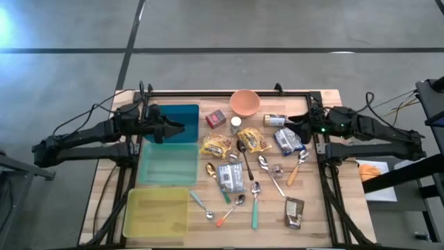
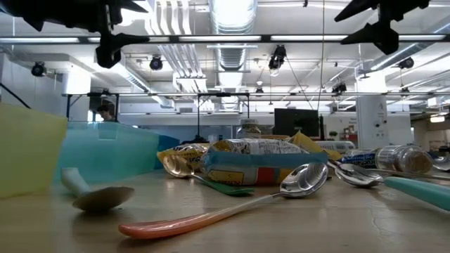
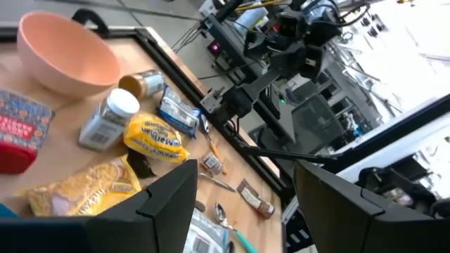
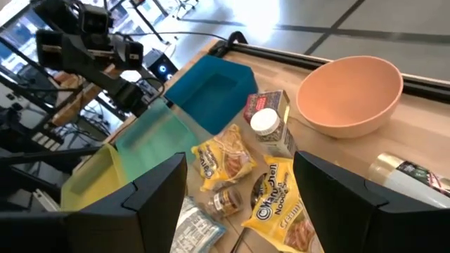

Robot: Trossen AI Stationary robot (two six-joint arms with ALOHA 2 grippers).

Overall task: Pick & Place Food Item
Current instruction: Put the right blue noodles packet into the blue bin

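The left gripper (image 1: 179,127) hangs over the blue bin (image 1: 173,114) at about nine o'clock on the tabletop (image 1: 312,208), its jaws apart and holding nothing, while the right gripper (image 1: 291,123) hovers at about three o'clock above the blue snack packet (image 1: 287,141), jaws likewise apart and empty. The food lies loose around the middle: two yellow noodle packets (image 1: 216,145) side by side below the pink bowl (image 1: 245,102), which sits at twelve o'clock, a red box (image 1: 215,119) and a white-capped shaker (image 1: 236,123) just beside them, and spoons (image 1: 264,164) scattered toward six o'clock, with the green bin (image 1: 168,165) and yellow bin (image 1: 157,212) lined up toward seven o'clock.
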